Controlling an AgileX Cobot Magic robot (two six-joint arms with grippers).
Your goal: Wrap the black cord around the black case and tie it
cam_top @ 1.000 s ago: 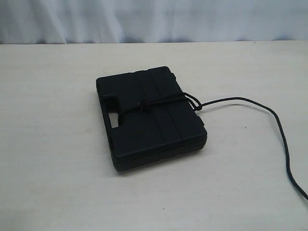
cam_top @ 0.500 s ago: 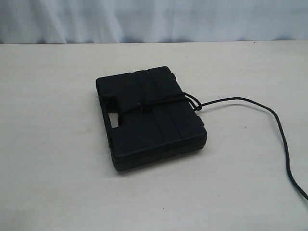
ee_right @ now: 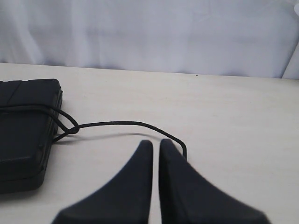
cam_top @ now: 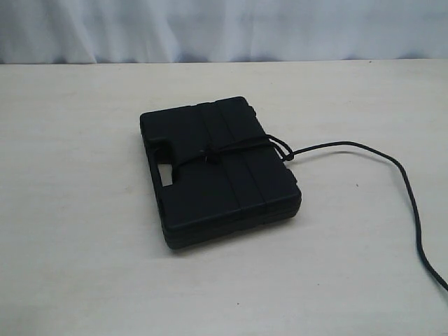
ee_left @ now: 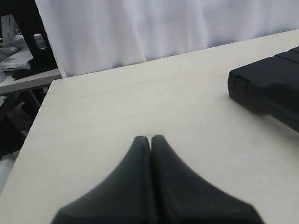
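Observation:
The black case [cam_top: 217,168] lies flat in the middle of the table, ribs up. Across its lid runs the black cord [cam_top: 364,145], crossing at a small knot [cam_top: 207,155] and looping at the case's right edge. From there its loose tail curves right and toward the front right corner. Neither gripper shows in the exterior view. My left gripper [ee_left: 151,137] is shut and empty above bare table, the case [ee_left: 271,84] off to one side. My right gripper [ee_right: 156,142] is shut with only a hairline gap, holding nothing. The cord [ee_right: 117,123] passes just beyond its tips, leading to the case [ee_right: 23,126].
The pale wooden table [cam_top: 84,210] stretches on all sides of the case. A white curtain [cam_top: 224,28] hangs behind it. In the left wrist view the table edge [ee_left: 44,100] drops off toward a dark stand with clutter [ee_left: 18,56].

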